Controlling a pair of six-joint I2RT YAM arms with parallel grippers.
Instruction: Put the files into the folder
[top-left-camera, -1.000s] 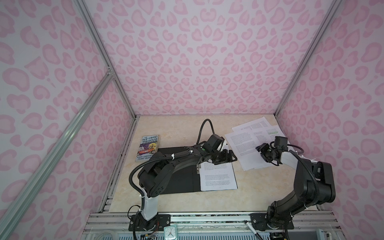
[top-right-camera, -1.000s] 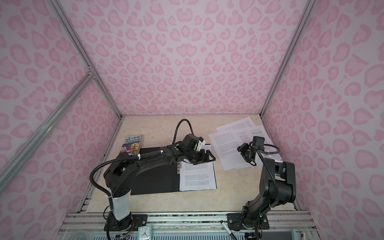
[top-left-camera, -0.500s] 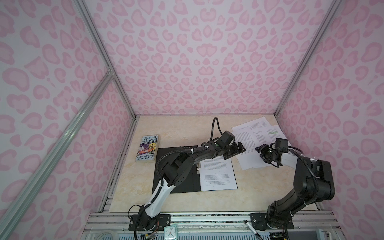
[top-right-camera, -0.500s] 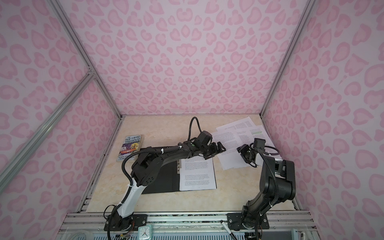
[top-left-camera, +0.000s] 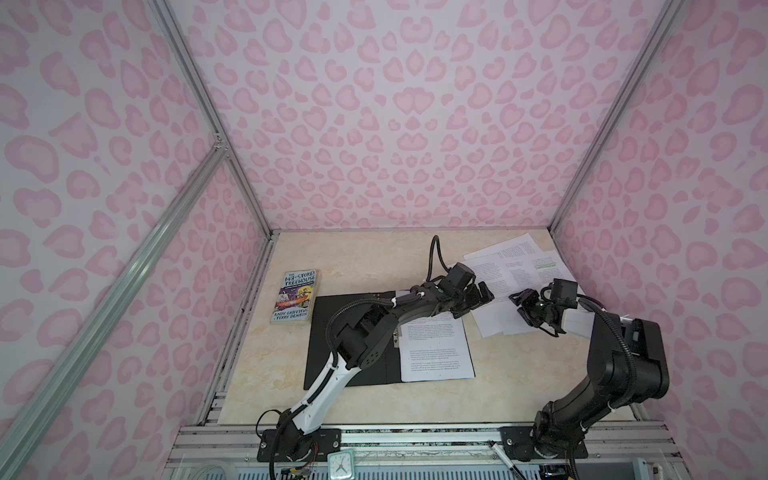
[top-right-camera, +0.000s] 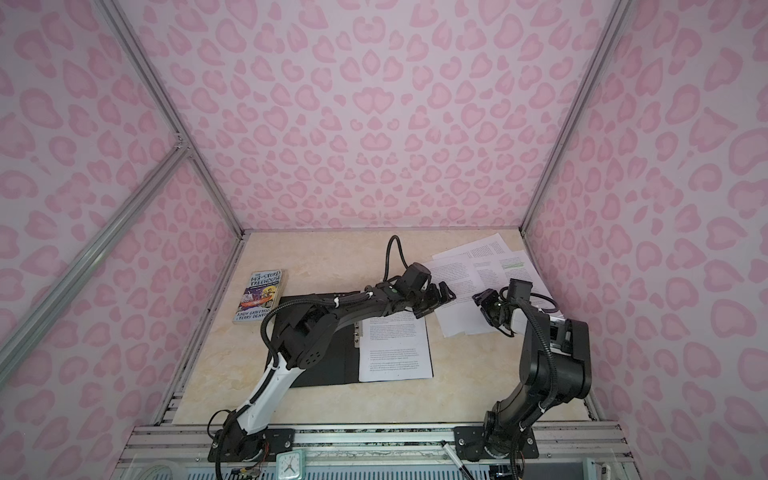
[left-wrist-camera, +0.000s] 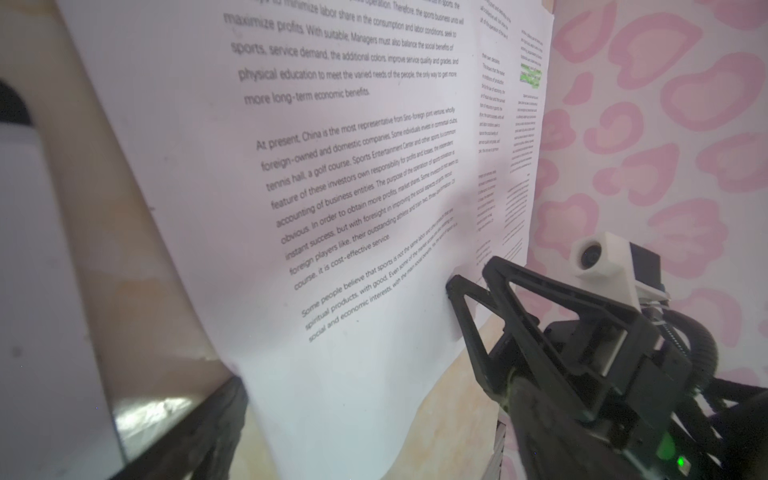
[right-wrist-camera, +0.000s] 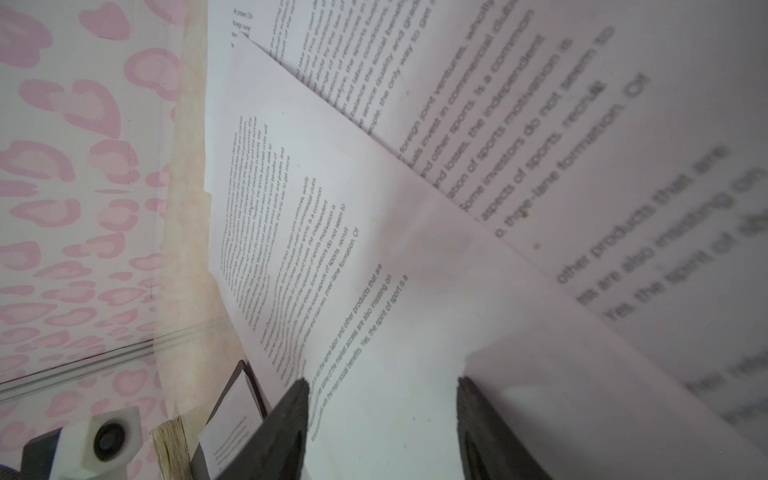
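The files (top-left-camera: 511, 270) (top-right-camera: 473, 270) lie fanned out at the back right, white sheets of black text, one with a green line (top-left-camera: 544, 264). One more sheet (top-left-camera: 436, 353) rests on the right half of the open black folder (top-left-camera: 320, 332) (top-right-camera: 332, 370). My left gripper (top-left-camera: 482, 295) (left-wrist-camera: 374, 436) reaches across to the pile's left edge, open wide, low over a sheet (left-wrist-camera: 332, 187). My right gripper (top-left-camera: 523, 305) (right-wrist-camera: 382, 415) stands open at the pile's near side, fingertips (right-wrist-camera: 295, 403) down at a sheet's edge, paper beneath the gap.
A colourful paperback book (top-left-camera: 294, 296) (top-right-camera: 261, 296) lies left of the folder. Pink patterned walls close in the table (top-left-camera: 374, 257) on three sides, and the files reach the right wall. A small clock (top-left-camera: 340, 465) sits on the front rail.
My left arm has stretched from over the folder rightward to the pile of files, and its jaws have opened wider. The right gripper has hardly moved.
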